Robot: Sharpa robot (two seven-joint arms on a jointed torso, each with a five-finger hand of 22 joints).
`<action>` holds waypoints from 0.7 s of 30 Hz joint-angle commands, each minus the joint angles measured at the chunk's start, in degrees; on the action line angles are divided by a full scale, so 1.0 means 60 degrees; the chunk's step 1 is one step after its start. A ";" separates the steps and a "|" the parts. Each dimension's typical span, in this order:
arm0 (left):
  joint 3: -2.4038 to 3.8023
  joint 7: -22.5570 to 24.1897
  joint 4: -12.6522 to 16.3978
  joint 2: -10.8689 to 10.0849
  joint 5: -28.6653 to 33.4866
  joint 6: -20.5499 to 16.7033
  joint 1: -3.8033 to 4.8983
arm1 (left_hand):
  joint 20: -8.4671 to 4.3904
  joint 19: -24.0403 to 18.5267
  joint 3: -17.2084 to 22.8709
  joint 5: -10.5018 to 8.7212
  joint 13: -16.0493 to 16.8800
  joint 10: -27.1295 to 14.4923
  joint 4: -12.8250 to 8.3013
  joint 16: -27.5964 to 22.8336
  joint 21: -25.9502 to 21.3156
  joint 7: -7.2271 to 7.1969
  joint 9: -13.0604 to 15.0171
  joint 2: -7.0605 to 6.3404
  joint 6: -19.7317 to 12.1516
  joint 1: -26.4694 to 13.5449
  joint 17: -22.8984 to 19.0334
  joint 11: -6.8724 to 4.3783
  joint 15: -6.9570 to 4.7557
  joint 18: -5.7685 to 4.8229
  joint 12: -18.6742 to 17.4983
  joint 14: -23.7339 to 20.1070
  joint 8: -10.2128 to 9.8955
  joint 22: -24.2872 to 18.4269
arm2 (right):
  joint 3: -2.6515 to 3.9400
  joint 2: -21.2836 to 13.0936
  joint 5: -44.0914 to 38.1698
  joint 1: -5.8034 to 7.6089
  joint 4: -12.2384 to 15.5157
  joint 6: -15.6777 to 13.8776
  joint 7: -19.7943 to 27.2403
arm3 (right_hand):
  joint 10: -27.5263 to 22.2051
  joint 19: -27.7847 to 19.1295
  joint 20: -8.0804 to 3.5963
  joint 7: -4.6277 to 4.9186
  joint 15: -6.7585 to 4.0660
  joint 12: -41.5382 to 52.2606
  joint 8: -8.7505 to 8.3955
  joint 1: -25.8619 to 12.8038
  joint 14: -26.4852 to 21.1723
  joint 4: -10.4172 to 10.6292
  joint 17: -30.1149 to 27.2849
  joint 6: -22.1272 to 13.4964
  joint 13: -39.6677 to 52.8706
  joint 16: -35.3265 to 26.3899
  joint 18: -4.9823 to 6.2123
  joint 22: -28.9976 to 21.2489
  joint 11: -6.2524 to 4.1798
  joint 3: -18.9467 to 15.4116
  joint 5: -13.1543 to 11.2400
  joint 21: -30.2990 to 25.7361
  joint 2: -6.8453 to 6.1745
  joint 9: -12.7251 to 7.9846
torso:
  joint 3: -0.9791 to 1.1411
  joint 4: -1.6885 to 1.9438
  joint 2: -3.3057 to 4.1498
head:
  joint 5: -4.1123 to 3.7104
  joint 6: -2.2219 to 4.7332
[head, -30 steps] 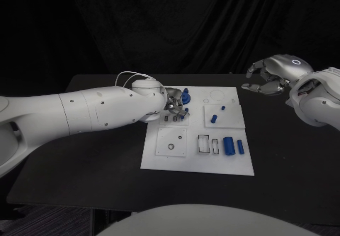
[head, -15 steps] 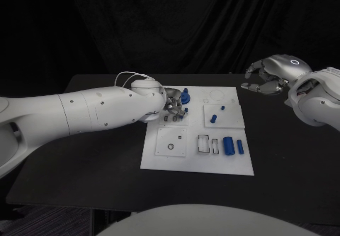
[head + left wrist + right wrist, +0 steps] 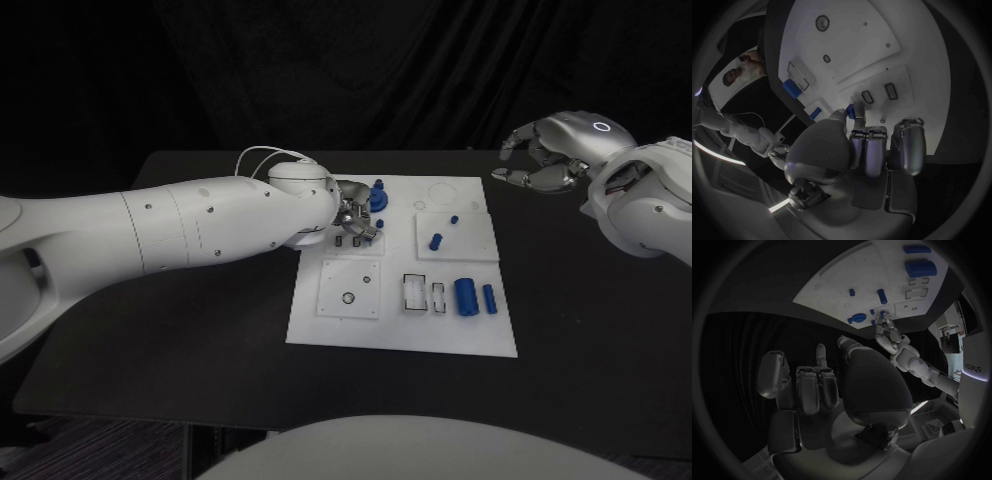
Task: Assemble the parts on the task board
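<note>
The robot's left hand (image 3: 352, 218) hovers over the far left part of the white task board (image 3: 404, 330), its fingertips pinching a small blue peg (image 3: 851, 111) just above the plate's surface. A round blue part (image 3: 378, 198) stands just beyond that hand. Near the board's right edge lie a thick blue cylinder (image 3: 466, 296) and a thinner blue pin (image 3: 490, 298), side by side. The right hand (image 3: 544, 160) hangs above the black table (image 3: 173, 330) past the board's far right corner, fingers curled in, holding nothing.

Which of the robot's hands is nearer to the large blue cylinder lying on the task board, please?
The left. The left hand is over the task board, up and leftward of the large blue cylinder. The right hand hovers past the board's far right corner, farther away.
</note>
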 commanded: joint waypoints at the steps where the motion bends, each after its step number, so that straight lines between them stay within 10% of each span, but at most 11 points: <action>1: -0.0015 0.0177 -0.0010 0.0010 -0.0023 0.0213 -0.0061 | 0.0002 -0.0050 0.0381 -0.0091 0.2491 0.1016 -0.0021 0.0025 -0.0062 -0.0001 -0.0056 -0.0167 0.0121 0.0054 0.2516 -0.0044 0.0054 -0.0005 -0.0033 0.0997 -0.0182 0.0422 | 0.0006 0.0001 -0.0030 -0.0025 0.0000 0.0006 -0.0160 | 0.0996 -0.0029 -0.0032 -0.0006 -0.0036 0.0025 0.0004 0.0106 0.1010 -0.0054 0.2516 0.0068 0.2516 0.0028 0.0109 0.1569 -0.0005 0.0002 0.0061 -0.0046 0.0001 -0.0015 | -0.0002 0.0002 -0.0011 | -0.0015 0.0001; 21: -0.0015 0.0002 0.0520 -0.0629 0.1029 -0.0335 -0.0076 | -0.0014 -0.0017 0.3040 0.0567 0.2491 0.1016 -0.0188 0.0025 -0.0153 -0.0004 0.0301 -0.1243 0.0482 -0.0424 0.2516 -0.0057 0.0039 -0.0003 -0.0033 0.0997 -0.0658 0.0513 | 0.0006 -0.0050 -0.0030 -0.0059 -0.0017 0.0131 -0.0305 | 0.0996 -0.0145 -0.0050 -0.0006 -0.0051 0.0025 -0.0006 0.0301 0.0972 -0.0132 0.2467 0.0122 0.2516 -0.0009 0.0154 0.1504 -0.0013 0.0079 0.0169 -0.0261 0.0076 -0.0050 | 0.0001 0.0009 -0.0013 | -0.0007 0.0001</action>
